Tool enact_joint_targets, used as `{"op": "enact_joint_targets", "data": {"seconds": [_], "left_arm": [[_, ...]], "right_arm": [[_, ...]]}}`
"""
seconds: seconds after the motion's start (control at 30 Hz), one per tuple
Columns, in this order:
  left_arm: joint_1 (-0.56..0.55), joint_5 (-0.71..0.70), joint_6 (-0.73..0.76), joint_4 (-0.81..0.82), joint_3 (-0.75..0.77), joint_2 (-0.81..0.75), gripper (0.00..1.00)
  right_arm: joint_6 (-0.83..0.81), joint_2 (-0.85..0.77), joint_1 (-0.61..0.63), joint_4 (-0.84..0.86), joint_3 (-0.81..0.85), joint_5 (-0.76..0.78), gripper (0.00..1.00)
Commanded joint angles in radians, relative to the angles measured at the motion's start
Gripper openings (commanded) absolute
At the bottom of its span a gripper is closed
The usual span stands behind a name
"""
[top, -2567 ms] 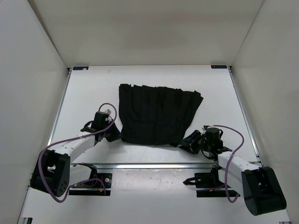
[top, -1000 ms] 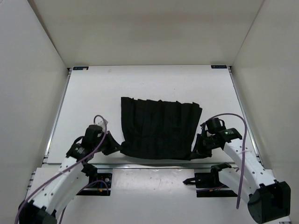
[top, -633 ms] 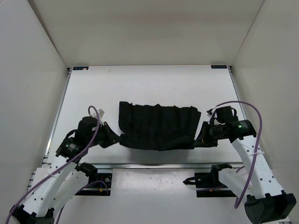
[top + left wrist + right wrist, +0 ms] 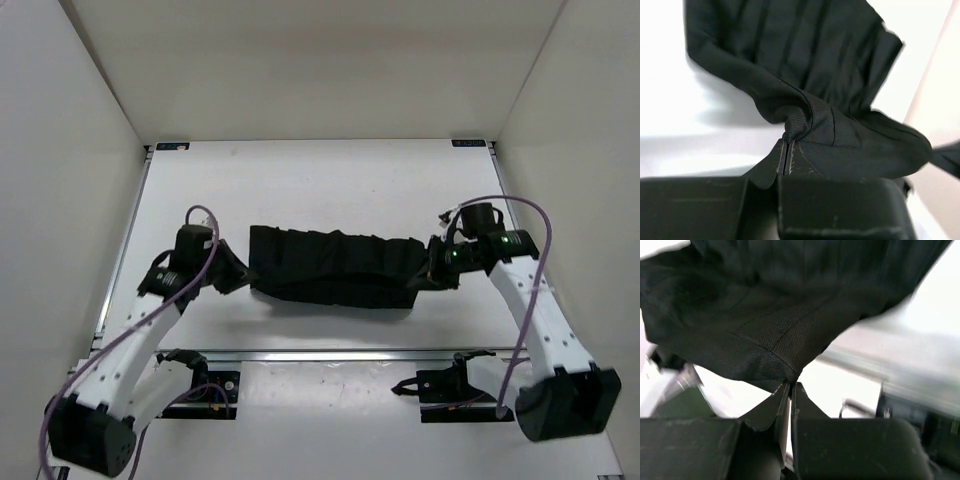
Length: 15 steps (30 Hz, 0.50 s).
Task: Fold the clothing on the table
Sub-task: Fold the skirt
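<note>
Holding the skirt (image 4: pixel 335 268) by its two ends is what your hands are doing right now. Your left hand (image 4: pixel 238 277) is pinched tight on a bit of cloth at the left end. Your right hand (image 4: pixel 422 274) is pinched tight on a corner at the right end. In both wrist views the fingers are closed almost flat, with only a thin fold of cloth between them. The skirt stretches between the two hands as a long dark band across the middle of the top view. Part of it seems to rest on the white worktop (image 4: pixel 320 180), but you cannot tell how much.

The cloth is black, thin and soft, with lots of long pleats running side by side. Up close it has a fine woven grain. It looks light and very floppy, so it will likely droop in the middle and not hold a shape by itself. It does not look slippery, but a small pinch could pull out if you tug hard. The corners are good spots to hold. Move both hands together so the pleats lie neat.
</note>
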Motion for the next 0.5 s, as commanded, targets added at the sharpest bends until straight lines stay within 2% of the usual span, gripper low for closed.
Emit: {"op": "enact_joint_targets", "data": {"seconds": [0.0, 0.23, 0.33, 0.47], "left_arm": [[0.050, -0.030, 0.005, 0.196, 0.041, 0.165, 0.00], [0.182, 0.039, -0.007, 0.414, 0.049, 0.460, 0.00], [0.187, 0.048, 0.025, 0.423, 0.129, 0.587, 0.02], [0.202, 0.077, -0.001, 0.472, 0.236, 0.741, 0.10]], "right_arm": [[-0.024, 0.118, -0.047, 0.287, 0.014, -0.038, 0.00], [0.033, 0.343, -0.168, 0.656, -0.029, -0.109, 0.00], [0.035, 0.448, -0.172, 0.714, 0.035, -0.120, 0.00], [0.050, 0.609, -0.184, 0.757, 0.127, -0.114, 0.00]]}}
